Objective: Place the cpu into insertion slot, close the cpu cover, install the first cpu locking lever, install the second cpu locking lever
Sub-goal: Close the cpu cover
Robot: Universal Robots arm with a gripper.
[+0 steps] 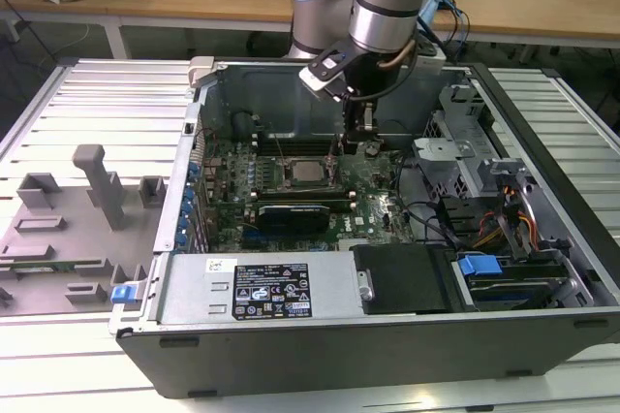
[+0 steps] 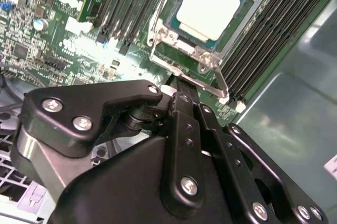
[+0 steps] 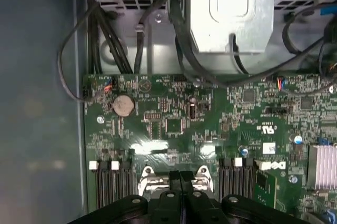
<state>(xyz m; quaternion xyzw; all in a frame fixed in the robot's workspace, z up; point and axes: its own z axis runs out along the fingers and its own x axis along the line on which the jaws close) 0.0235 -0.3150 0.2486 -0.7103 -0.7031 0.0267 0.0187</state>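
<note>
The cpu [image 2: 208, 3] lies silver top up in the insertion slot, which is hidden beneath it. The cpu cover [image 2: 181, 45] stands open, with the chip uncovered. The cover's thin metal frame stands along the socket edge nearest the gripper [image 2: 179, 90]. The black fingers are shut together with nothing seen between them, tips just beside that frame. In the exterior view the gripper [image 1: 366, 142] hangs over the green board just to the right of the cpu [image 1: 308, 173]. In the first wrist view the gripper [image 3: 180, 174] points at the socket's edge.
Long black memory slots [image 2: 263, 40] flank the socket on both sides. A grey drive cage [image 3: 231, 8] and black cables [image 3: 105, 29] stand beyond the board. The case wall [image 2: 295, 129] is close by. A grey fixture [image 1: 97, 185] sits outside the case on the exterior view's left.
</note>
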